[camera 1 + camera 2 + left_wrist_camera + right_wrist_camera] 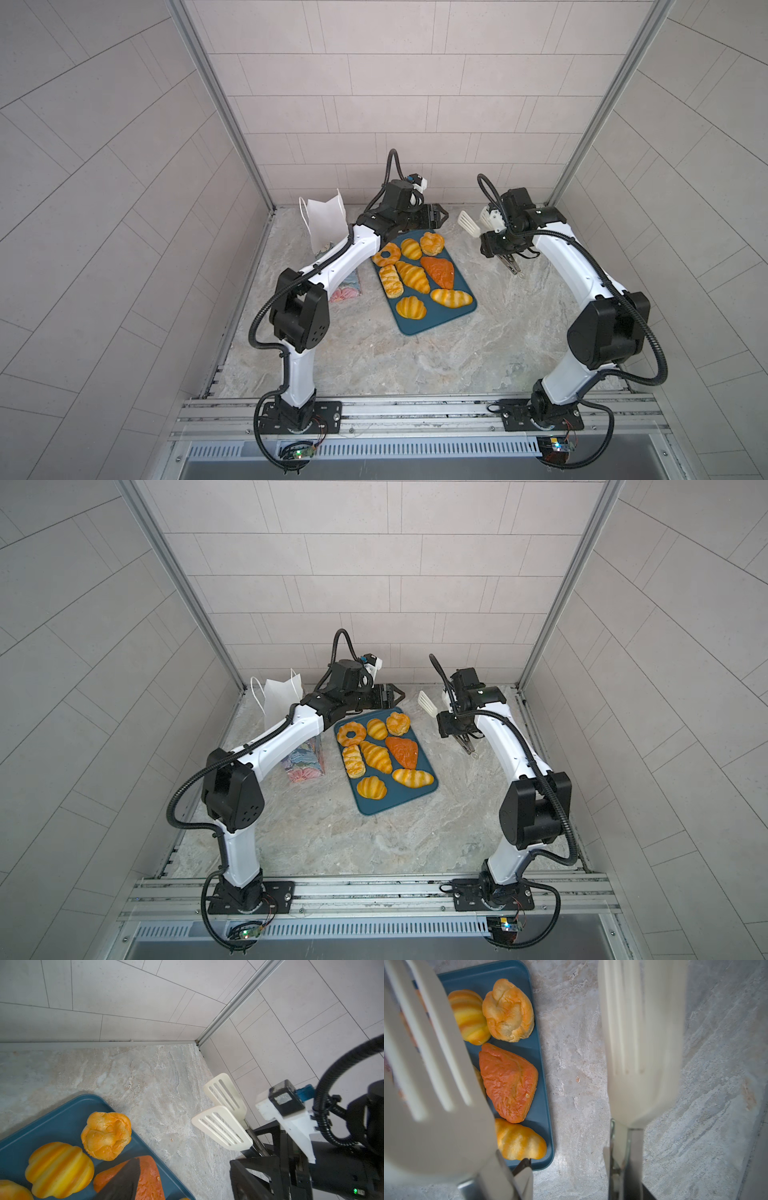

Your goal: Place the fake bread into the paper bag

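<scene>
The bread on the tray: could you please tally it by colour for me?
Golden-yellow bread: 7
Orange-brown bread: 1
Total: 8, all lying on the tray

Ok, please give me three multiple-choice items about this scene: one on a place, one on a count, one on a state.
1. In the top views, where does the paper bag stand?
A) left of the tray
B) on the tray
C) right of the tray

2. How many bread pieces lie on the tray?
A) six
B) eight
C) ten

3. What do the right fingers hold?
A) nothing
B) a bread piece
C) the tongs

Answers: 1 A, the bag stands beside the tray's left edge; 2 B, eight pieces can be counted on it; 3 C, the fingers clamp the tongs' handles.
</scene>
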Controlling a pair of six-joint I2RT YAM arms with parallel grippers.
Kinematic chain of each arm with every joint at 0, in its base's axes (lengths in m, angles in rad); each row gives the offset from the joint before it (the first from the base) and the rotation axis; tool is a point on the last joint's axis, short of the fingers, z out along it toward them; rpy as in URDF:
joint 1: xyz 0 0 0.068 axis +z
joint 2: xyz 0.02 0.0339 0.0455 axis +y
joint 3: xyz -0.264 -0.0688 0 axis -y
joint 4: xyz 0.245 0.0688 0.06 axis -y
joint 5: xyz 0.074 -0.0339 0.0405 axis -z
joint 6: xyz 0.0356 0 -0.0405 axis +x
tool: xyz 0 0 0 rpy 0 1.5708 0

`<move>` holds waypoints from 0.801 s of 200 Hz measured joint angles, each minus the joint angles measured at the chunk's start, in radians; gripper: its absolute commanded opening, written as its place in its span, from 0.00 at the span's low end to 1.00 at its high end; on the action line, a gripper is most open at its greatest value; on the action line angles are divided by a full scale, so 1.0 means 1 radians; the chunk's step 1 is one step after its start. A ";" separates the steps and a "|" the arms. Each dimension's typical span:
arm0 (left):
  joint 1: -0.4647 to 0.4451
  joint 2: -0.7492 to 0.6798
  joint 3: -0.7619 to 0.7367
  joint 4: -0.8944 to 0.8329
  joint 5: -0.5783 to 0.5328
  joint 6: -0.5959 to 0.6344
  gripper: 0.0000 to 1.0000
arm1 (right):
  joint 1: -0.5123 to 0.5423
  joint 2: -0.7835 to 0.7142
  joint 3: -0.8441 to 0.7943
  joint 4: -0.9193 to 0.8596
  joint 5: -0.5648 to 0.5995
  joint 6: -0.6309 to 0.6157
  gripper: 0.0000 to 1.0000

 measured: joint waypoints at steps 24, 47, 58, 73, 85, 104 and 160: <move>-0.024 -0.032 0.001 -0.048 -0.038 0.088 0.80 | -0.002 0.000 0.000 -0.012 -0.031 -0.013 0.64; -0.040 -0.041 0.007 -0.069 -0.043 0.142 0.80 | -0.002 0.000 0.000 -0.023 -0.044 -0.024 0.63; -0.046 -0.038 0.017 -0.086 -0.038 0.168 0.81 | -0.001 0.000 0.000 -0.027 -0.058 -0.031 0.64; -0.047 -0.036 0.027 -0.104 -0.033 0.196 0.81 | -0.002 0.000 0.000 -0.035 -0.072 -0.039 0.64; -0.047 -0.032 0.034 -0.113 -0.027 0.223 0.82 | -0.002 0.000 0.000 -0.043 -0.079 -0.047 0.64; -0.047 -0.027 0.043 -0.122 -0.017 0.262 0.82 | -0.002 0.000 0.000 -0.057 -0.111 -0.066 0.64; 0.031 -0.037 -0.044 0.097 0.112 0.094 0.80 | -0.067 -0.006 -0.034 0.001 -0.359 -0.038 0.62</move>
